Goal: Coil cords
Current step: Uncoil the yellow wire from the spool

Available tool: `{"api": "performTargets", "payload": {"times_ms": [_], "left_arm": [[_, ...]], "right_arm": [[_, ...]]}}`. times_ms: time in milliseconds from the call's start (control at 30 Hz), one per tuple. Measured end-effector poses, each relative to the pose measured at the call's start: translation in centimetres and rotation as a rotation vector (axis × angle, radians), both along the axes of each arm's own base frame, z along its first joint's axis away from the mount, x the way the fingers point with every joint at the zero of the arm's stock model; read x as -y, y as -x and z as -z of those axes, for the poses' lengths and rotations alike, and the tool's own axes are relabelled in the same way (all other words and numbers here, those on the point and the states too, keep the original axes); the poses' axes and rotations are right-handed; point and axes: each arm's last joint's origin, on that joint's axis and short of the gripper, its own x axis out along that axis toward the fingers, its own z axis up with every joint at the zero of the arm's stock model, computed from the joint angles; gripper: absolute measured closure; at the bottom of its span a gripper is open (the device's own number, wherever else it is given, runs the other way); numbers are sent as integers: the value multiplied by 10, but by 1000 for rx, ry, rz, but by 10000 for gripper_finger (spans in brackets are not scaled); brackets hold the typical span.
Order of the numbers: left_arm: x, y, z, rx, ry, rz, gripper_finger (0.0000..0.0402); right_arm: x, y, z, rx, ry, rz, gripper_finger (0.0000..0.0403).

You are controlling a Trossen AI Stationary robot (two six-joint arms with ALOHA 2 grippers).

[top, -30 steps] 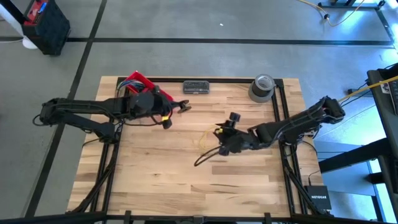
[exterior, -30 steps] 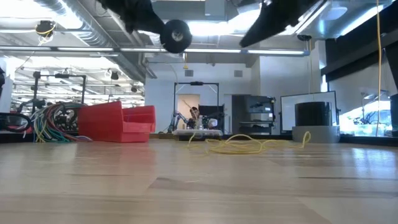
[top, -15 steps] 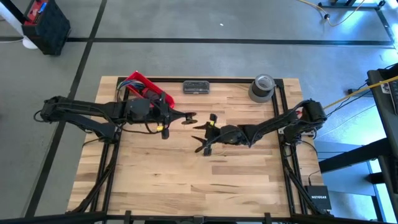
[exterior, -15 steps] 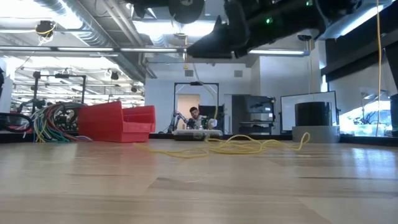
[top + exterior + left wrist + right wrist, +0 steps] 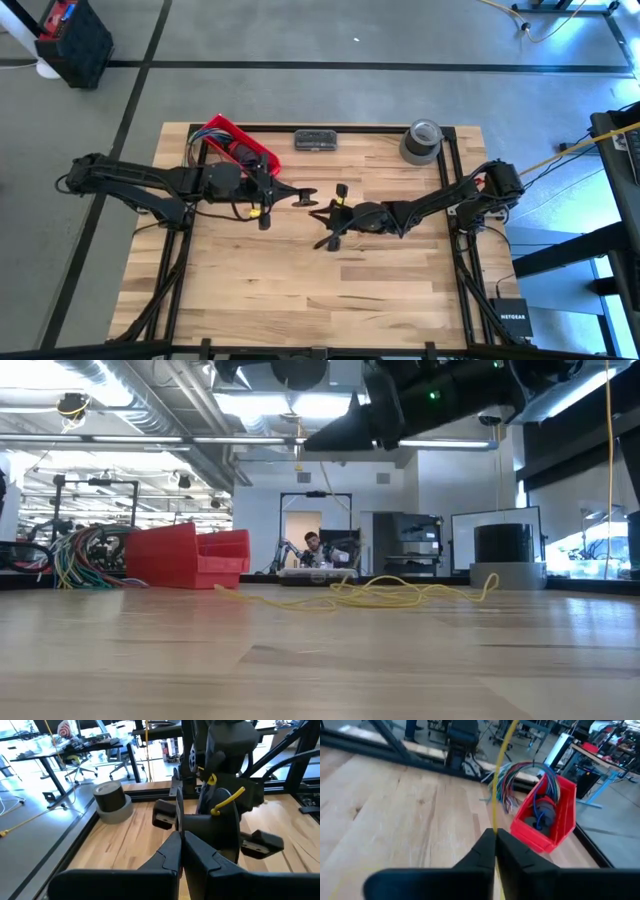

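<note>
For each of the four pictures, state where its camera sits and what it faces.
High: overhead, straight down on the table, both arms.
Low: table height, across the cord into the room, arms overhead.
Left wrist: behind left gripper, facing the right arm.
Right wrist: behind right gripper, pinching the cord, facing the red bin.
Shared: the bin, high and low too.

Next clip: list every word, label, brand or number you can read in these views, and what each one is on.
"NETGEAR": on the small black box on the floor beside the table's right edge, high view.
Red and white round sign in the room behind, left wrist view: no letters legible.
Nothing readable on the red bin, the tape roll or the cord.
</note>
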Motion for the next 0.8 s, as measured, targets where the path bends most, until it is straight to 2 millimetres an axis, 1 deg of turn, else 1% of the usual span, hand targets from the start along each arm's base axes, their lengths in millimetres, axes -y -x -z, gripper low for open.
{"api": "performTargets", "payload": {"times_ms": [67, 167, 300, 367, 500, 567, 700, 800], "left_arm": [[0, 0, -1, 8, -4, 1, 396], [0, -1, -4, 46, -13, 3, 396], [0, 0, -11, 112, -8, 1, 396], [0, 1, -11, 111, -9, 1, 396], [0, 1, -9, 77, -10, -1, 396], [0, 0, -4, 28, -8, -2, 396], [0, -2, 9, -80, 1, -6, 396], [0, -8, 20, -148, -4, -7, 396]], "right_arm": [[0, 1, 3, -32, 26, -5, 395], [0, 1, 5, -71, 52, -3, 388], [1, 1, 3, -59, 54, 3, 397], [1, 1, 2, -48, 52, 4, 393], [0, 2, 8, -66, 0, 22, 359], [1, 5, 6, -91, -5, 47, 337], [-4, 22, -12, -140, 40, 105, 294], [-9, 41, -28, -190, 88, 141, 270]]}}
